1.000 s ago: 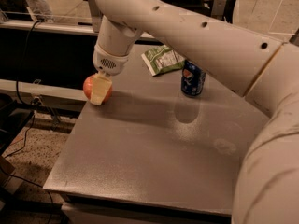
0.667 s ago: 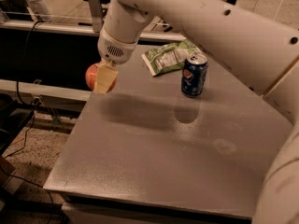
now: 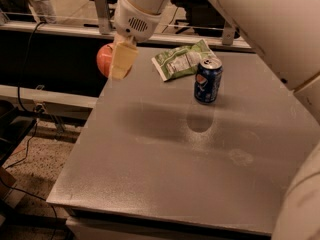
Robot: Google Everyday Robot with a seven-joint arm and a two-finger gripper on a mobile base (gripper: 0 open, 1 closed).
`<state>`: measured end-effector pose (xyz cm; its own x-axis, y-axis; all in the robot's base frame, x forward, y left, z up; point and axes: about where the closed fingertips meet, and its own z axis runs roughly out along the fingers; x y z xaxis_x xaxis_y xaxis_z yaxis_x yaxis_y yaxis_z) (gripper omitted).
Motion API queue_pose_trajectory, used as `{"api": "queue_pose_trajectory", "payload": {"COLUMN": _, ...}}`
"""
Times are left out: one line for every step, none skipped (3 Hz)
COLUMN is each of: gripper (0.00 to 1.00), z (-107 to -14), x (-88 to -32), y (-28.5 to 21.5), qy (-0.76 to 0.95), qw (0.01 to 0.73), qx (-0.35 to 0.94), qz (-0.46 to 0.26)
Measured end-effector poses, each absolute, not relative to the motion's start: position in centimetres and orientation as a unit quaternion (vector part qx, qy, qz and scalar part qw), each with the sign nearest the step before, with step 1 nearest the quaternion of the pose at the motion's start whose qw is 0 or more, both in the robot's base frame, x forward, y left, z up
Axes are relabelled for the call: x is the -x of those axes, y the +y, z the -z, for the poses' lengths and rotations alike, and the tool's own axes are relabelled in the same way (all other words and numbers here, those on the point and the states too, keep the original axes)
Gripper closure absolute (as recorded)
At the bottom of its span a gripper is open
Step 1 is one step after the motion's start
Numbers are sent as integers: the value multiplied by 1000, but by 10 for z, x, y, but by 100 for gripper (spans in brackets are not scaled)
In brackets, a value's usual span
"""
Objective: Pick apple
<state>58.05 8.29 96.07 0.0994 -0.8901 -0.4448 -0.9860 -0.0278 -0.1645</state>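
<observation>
Now | gripper (image 3: 118,67) at far-left edge of table (image 3: 200,179) — clamped on apple (image 3: 104,59) | apple sits btwn jaws, poking left, off the surface

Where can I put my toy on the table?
The near half of the table, in front of the can, is bare. Can and bag crowd the far middle. The end effector holds the apple by the far left corner.
</observation>
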Motion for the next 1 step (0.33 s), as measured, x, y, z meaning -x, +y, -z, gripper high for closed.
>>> {"api": "queue_pose_trajectory", "payload": {"gripper": 100, "z": -962, "x": -580, "y": 83, "qy": 661, "qw": 220, "qx": 709, "qz": -110}}
